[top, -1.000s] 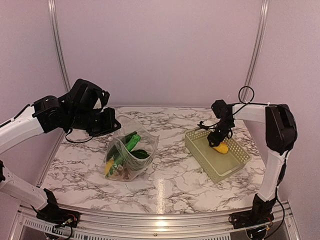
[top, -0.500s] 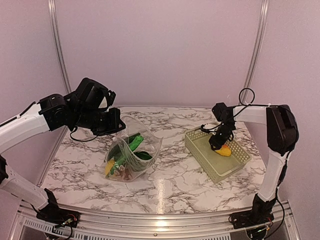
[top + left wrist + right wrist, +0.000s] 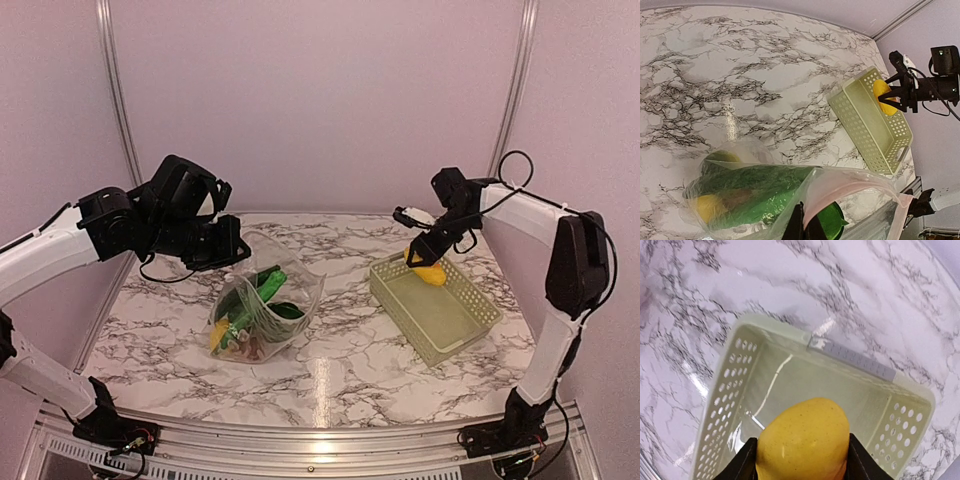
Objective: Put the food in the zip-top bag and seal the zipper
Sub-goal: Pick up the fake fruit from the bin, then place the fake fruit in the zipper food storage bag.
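One zip-top bag [image 3: 292, 278] stands left of centre on the marble table [image 3: 340, 365], mouth open and held up. One left gripper [image 3: 803, 227] has its fingers pinched together on the bag's upper edge film. Inside the bag, counted through crinkly plastic: one long green vegetable [image 3: 755, 192], one yellow piece [image 3: 707, 207] and one brown lump [image 3: 250, 348] at the bottom. Anything more is too blurred to count. One pale green lattice basket [image 3: 398, 312] sits on the right, well apart from the bag. One right gripper [image 3: 802, 462] is clamped on one yellow fruit [image 3: 432, 274], a finger on each side. The fruit hangs over the basket's far-left end, clear of its floor. The basket's perforated walls stand around it below. Open table lies between the basket and the bag.
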Motion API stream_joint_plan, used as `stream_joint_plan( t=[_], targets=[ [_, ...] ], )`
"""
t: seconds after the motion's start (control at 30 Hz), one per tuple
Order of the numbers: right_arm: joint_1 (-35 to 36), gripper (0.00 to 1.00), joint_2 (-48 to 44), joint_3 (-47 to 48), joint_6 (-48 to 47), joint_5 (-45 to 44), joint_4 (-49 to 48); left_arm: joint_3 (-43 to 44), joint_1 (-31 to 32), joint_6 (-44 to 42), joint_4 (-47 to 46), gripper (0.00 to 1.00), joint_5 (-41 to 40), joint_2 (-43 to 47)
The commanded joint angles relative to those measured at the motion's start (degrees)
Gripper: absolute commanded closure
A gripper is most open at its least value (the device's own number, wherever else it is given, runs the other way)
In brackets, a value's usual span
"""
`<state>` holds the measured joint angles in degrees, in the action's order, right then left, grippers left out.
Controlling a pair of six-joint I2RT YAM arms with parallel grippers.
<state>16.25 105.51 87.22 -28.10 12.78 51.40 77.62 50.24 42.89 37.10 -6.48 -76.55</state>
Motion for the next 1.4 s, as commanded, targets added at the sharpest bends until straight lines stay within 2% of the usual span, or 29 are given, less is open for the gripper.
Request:
stream_joint_plan(
  t=[0.0, 0.1, 0.2, 0.27, 0.4, 0.53, 0.83, 0.93, 1.03, 1.37],
  targets=[
    [1.1, 0.73, -4.6, 10.5, 1.6, 17.5, 2.3, 1.5, -0.7, -1.2, 1.2, 1.0, -0.2, 0.0],
    [2.4, 0.77, -6.4, 15.4, 4.4, 25.9, -1.1, 1.8, -0.9, -1.3, 1.6, 1.0, -0.2, 0.0],
    [4.4, 0.78, -8.8, 16.6, 9.8, 35.3, -9.4, 1.9, -1.1, -1.4, 2.1, 1.0, -0.3, 0.1],
    [6.6, 0.78, -10.5, 15.9, 14.6, 39.8, -16.4, 1.8, -1.2, -1.3, 2.4, 1.0, -0.4, 0.3],
    [12.4, 0.82, -13.5, 11.1, 26.8, 44.9, -37.3, 1.6, -1.1, -0.7, 2.5, 1.0, -0.5, 0.8],
    [19.6, 0.84, -13.7, 7.4, 35.9, 46.0, -55.6, 1.6, -1.2, -0.1, 2.5, 1.0, -0.7, 1.4],
    [30.2, 0.85, -10.4, 0.0, 41.4, 47.8, -71.6, 1.3, -1.3, 1.7, 3.4, 1.0, -1.0, 4.1],
    [31.5, 0.85, -9.7, -3.1, 42.2, 49.5, -77.4, 1.0, -1.3, 4.4, 3.3, 1.0, -0.4, 5.3],
    [32.2, 0.87, -8.3, -6.3, 47.1, 49.8, -87.3, 1.0, -1.3, 7.0, 3.2, 1.0, 1.0, 6.6],
    [37.0, 0.85, -1.2, -5.9, 49.2, 48.1, -95.4, -2.7, -1.3, 12.4, 4.4, 1.0, -0.6, 13.7]
  ],
)
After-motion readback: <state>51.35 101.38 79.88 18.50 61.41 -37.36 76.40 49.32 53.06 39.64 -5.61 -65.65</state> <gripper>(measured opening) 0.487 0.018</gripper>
